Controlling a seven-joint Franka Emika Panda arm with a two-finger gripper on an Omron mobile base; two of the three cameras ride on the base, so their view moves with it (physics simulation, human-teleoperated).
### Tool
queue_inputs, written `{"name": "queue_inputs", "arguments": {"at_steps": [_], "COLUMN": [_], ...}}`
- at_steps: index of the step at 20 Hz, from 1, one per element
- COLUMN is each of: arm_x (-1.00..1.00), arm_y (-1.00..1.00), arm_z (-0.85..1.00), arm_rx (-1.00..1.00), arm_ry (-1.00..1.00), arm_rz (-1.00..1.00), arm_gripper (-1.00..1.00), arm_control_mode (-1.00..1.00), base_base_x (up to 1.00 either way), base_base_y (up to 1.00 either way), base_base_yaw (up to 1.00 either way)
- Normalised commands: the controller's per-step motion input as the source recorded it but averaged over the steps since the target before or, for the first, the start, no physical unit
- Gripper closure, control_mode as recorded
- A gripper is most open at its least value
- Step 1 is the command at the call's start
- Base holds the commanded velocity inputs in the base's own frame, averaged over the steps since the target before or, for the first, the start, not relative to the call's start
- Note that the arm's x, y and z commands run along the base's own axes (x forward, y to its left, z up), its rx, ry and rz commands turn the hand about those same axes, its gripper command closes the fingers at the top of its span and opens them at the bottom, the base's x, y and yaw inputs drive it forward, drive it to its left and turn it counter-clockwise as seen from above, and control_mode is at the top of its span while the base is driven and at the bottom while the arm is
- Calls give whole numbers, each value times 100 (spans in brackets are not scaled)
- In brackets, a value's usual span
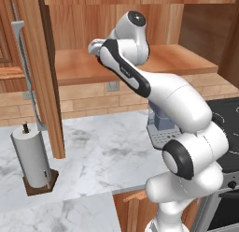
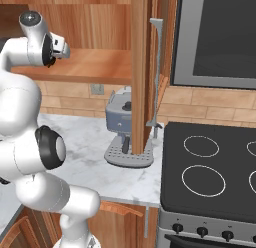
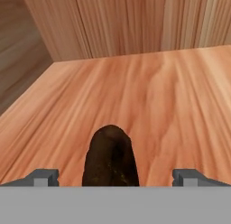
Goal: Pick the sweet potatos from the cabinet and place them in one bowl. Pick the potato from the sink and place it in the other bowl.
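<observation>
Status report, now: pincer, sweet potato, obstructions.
Pincer open, inside cabinet. One sweet potato on the shelf between the fingertips, not gripped. Nothing blocking it.

Sweet potato (image 3: 110, 157) apparently cut off below.

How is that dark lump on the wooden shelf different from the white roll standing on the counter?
The sweet potato is dark brown and mottled; the paper towel roll is plain white. The sweet potato lies flat on the cabinet shelf, while the roll stands upright on a wooden holder on the marble counter. The sweet potato sits between the open gripper fingertips; the roll stands alone. Both are rounded.
</observation>
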Motion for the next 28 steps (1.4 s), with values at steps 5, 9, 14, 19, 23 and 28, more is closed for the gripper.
{"name": "queue_inputs", "arguments": {"at_steps": [5, 9, 14, 19, 23, 28], "arm_x": [0, 0, 0, 0, 0, 0], "arm_y": [2, 4, 2, 0, 0, 0], "arm_z": [-8, -20, -11, 0, 0, 0], "arm_rx": [0, 0, 0, 0, 0, 0], "arm_ry": [0, 0, 0, 0, 0, 0], "arm_rz": [0, 0, 0, 0, 0, 0], "arm_gripper": [-100, -100, -100, -100, -100, -100], "arm_control_mode": [-100, -100, -100, -100, -100, -100], "base_base_x": [0, 0, 0, 0, 0, 0], "base_base_y": [0, 0, 0, 0, 0, 0], "base_base_yaw": [0, 0, 0, 0, 0, 0]}}
